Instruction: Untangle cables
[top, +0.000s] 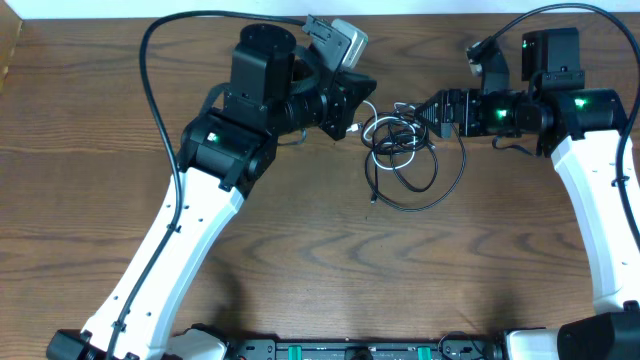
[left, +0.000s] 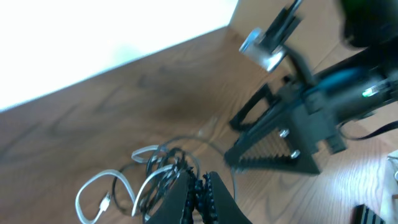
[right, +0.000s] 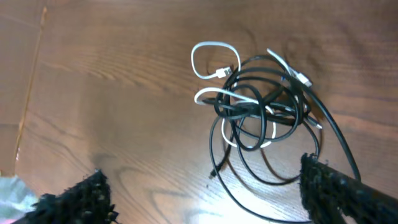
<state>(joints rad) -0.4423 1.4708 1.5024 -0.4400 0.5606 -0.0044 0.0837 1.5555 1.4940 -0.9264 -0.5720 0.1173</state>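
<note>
Overhead and wrist views of a wooden surface (top: 300, 260) with two arms at work. The cables (top: 400, 140) lie on the surface as a loose clump, a little toward 1 o'clock from its centre and between the two hands. The left hand (top: 355, 118) is at the clump's 9 o'clock, on an arm reaching in from 7 o'clock. The right hand (top: 428, 112) is at the clump's 2 o'clock, on an arm entering from 3 o'clock. From the clump a wide black loop (top: 450, 190) spreads toward 5 o'clock, and one thin end trails toward 7 o'clock. The white cable (right: 219, 73) is wound through the black ones, its small loops on the side facing the left hand. In the left wrist view the left hand is clenched, its fingers (left: 186, 193) pressed together with their tips high above the clump; whether a strand is caught between them cannot be told. The right hand is released: in the right wrist view its two fingers (right: 74, 199) stand wide apart, the clump lies ahead of the gap, and the other finger overlaps the black loop. A thick wire (top: 150, 90) arcs over the left arm at 10 o'clock, apart from the clump.
</note>
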